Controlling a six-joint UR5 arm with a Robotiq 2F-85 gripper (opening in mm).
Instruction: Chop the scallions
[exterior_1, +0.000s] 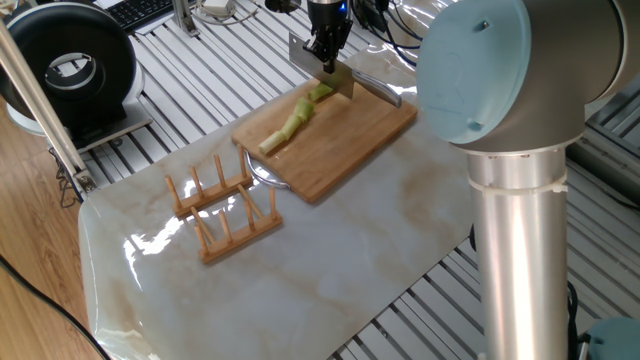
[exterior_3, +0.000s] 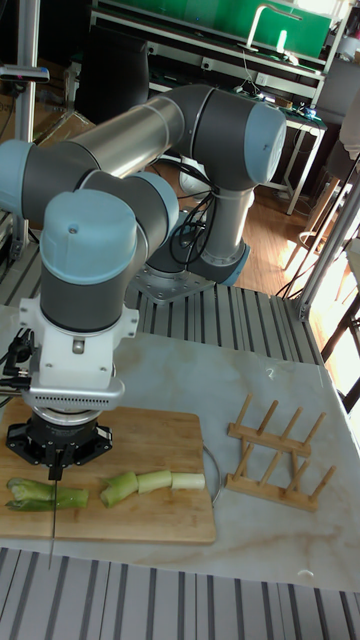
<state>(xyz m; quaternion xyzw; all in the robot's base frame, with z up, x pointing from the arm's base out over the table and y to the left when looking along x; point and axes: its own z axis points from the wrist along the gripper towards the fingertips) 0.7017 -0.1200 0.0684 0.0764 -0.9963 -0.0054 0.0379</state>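
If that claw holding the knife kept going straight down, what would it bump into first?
Most likely the scallions: the knife blade in the gripper sits right at their green end, with the cutting board just beneath. Whether the edge already touches is hard to tell.

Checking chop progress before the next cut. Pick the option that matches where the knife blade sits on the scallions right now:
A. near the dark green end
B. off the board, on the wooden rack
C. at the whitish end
A: the knife blade held by the gripper meets the scallions near the dark green end, on the cutting board.
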